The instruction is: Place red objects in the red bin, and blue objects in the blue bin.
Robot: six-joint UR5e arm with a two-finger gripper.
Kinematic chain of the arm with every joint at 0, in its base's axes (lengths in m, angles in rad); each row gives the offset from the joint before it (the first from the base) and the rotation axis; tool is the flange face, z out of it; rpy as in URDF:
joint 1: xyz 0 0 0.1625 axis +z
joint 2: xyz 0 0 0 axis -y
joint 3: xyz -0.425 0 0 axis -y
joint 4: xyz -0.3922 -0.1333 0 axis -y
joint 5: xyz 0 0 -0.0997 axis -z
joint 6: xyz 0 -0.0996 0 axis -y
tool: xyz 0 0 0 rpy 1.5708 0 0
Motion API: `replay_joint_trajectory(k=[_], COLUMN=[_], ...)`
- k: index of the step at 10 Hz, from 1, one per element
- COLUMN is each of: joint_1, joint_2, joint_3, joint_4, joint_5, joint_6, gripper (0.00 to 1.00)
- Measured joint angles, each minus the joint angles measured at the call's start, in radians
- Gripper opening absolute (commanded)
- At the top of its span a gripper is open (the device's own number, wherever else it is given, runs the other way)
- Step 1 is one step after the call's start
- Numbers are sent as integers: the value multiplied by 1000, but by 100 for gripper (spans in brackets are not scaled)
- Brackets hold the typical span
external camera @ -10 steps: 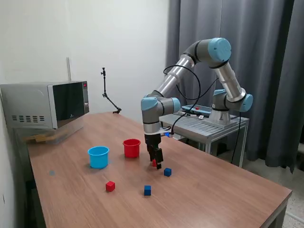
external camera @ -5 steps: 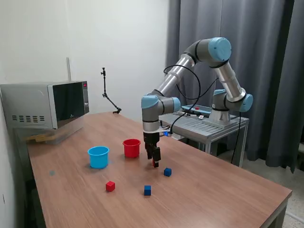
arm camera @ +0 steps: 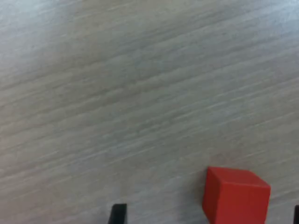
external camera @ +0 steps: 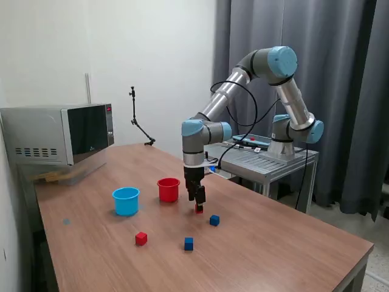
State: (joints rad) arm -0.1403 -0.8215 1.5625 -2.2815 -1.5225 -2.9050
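Note:
My gripper (external camera: pixel 198 205) hangs low over the wooden table, just to the exterior view's right of the red cup (external camera: pixel 168 190). A small red cube (external camera: pixel 199 208) sits at its fingertips. In the wrist view the red cube (arm camera: pixel 236 195) lies between the two dark fingertips (arm camera: pixel 118 213), close to one and clearly apart from the other, so the jaws stand open. A second red cube (external camera: pixel 141 238) and two dark blue cubes (external camera: pixel 214 220) (external camera: pixel 188 244) lie on the table nearer the front. The light blue cup (external camera: pixel 126 201) stands to the exterior view's left of the red cup.
A microwave (external camera: pixel 58 134) stands at the table's far left of the exterior view. A thin black stand (external camera: pixel 137 118) is at the back edge. The arm's base sits on a metal cart (external camera: pixel 267 159) beside the table, before dark curtains.
The gripper has risen a little and straightened over the red cube. The cube at its tips and all other cubes and cups stay where they were.

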Motion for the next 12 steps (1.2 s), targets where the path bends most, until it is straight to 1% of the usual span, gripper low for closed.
replay_joint_trajectory(k=[12], joint_1=[26], joint_2=[-8], joint_3=[28], joint_4=[4], joint_5=[4], joint_6=[12], gripper=[100])
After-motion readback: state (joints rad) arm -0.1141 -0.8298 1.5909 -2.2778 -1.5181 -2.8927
